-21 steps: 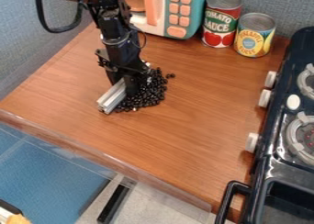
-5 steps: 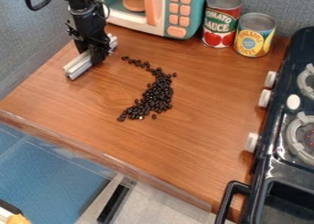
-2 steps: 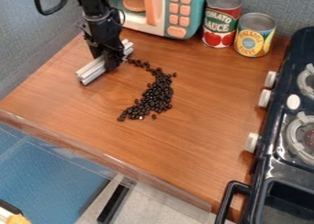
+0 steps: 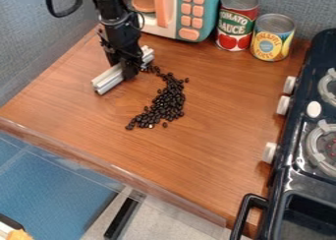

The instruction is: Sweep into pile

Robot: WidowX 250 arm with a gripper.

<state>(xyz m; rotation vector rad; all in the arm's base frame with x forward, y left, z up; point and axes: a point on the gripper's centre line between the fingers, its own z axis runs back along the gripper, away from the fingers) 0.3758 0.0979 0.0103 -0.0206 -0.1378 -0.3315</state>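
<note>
The black two-finger gripper (image 4: 129,71) is in the far left part of the brown wooden table (image 4: 216,116), and it points downward. It is closed around a pale silver bar with grooves (image 4: 108,80), which it holds near its middle. The bar is placed slantwise: one end looks to the near left, the other end to the far right.

The small black beans (image 4: 169,101) lie on the table, to the right of the gripper and on the near side of it. They make a curved band, with its hollow side turned to the gripper and the bar. The far end of this band is thin and comes just beside the far right end of the bar; whether they touch there, I cannot tell. From there the band goes to the right, then bends back to the near left and becomes thicker. This thick part is apart from the bar, and brown wood shows between them. The near tail of the band ends to the right of the bar's near left end, and also nearer than it. One bean is a little apart at the right side, and another one just beside the near tail.
</note>
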